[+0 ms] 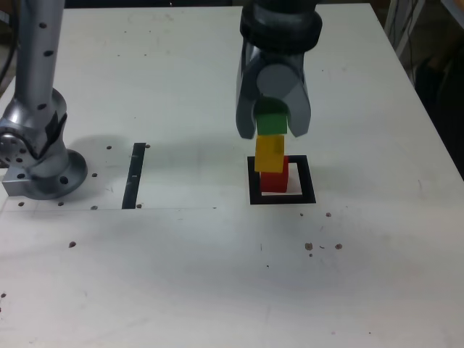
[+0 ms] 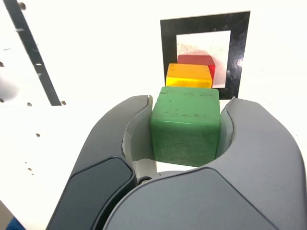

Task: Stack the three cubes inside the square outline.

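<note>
In the exterior view, a red cube (image 1: 273,181) stands inside the black square outline (image 1: 283,198), with a yellow cube (image 1: 270,152) on top of it. A green cube (image 1: 272,123) is held above the yellow one, slightly offset, and my gripper (image 1: 272,132) reaches down from above, shut on it. The wrist view shows the green cube (image 2: 187,124) pressed between both grey jaws of the gripper (image 2: 189,106). Beyond it are the yellow cube (image 2: 188,76), the red cube (image 2: 196,60) and the square outline (image 2: 240,52).
A narrow black strip (image 1: 133,176) (image 2: 33,57) lies on the white table toward the exterior view's left. The arm's grey base (image 1: 36,145) stands at the far left. Small dark specks and holes (image 1: 309,246) dot the table.
</note>
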Motion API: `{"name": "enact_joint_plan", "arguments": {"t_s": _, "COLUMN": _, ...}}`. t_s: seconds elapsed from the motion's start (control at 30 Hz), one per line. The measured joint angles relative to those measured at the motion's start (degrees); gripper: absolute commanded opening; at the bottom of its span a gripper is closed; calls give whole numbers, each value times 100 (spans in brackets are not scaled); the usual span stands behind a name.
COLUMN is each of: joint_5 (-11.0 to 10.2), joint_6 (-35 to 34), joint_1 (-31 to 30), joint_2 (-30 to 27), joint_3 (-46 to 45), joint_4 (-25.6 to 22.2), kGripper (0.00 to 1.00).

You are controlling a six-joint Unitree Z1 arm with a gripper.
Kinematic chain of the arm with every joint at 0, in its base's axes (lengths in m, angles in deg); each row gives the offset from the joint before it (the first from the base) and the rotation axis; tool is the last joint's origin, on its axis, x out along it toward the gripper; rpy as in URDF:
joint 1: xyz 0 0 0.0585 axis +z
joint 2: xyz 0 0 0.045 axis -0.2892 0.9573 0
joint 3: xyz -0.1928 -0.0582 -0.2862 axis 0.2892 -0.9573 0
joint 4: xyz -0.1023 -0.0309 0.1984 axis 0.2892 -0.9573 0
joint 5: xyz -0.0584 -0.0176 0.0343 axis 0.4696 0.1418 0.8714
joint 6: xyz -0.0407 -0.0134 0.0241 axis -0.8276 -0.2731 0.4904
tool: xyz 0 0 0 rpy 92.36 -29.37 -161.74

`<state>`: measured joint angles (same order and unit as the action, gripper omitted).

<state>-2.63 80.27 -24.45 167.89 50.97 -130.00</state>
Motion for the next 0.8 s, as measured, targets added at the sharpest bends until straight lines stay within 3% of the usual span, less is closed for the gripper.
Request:
{"name": "enact_joint_plan", "arguments": {"t_s": 0.37, "joint_5": 69, "joint_6": -72, "joint_1": -67, "joint_2": 0, "joint_3": -349, "joint_4": 280, "kGripper": 22}}
{"name": "enact_joint_plan", "arguments": {"t_s": 0.47, "joint_5": 56, "joint_6": -72, "joint_1": -68, "joint_2": 0, "joint_3": -374, "joint_4": 280, "kGripper": 26}}
{"name": "enact_joint_plan", "arguments": {"t_s": 0.6, "joint_5": 66, "joint_6": -72, "joint_1": -68, "joint_2": 2, "joint_3": -375, "joint_4": 280, "kGripper": 41}}
{"name": "enact_joint_plan", "arguments": {"t_s": 0.8, "joint_5": 97, "joint_6": -59, "joint_1": -68, "joint_2": 55, "joint_3": -365, "joint_4": 301, "kGripper": 79}}
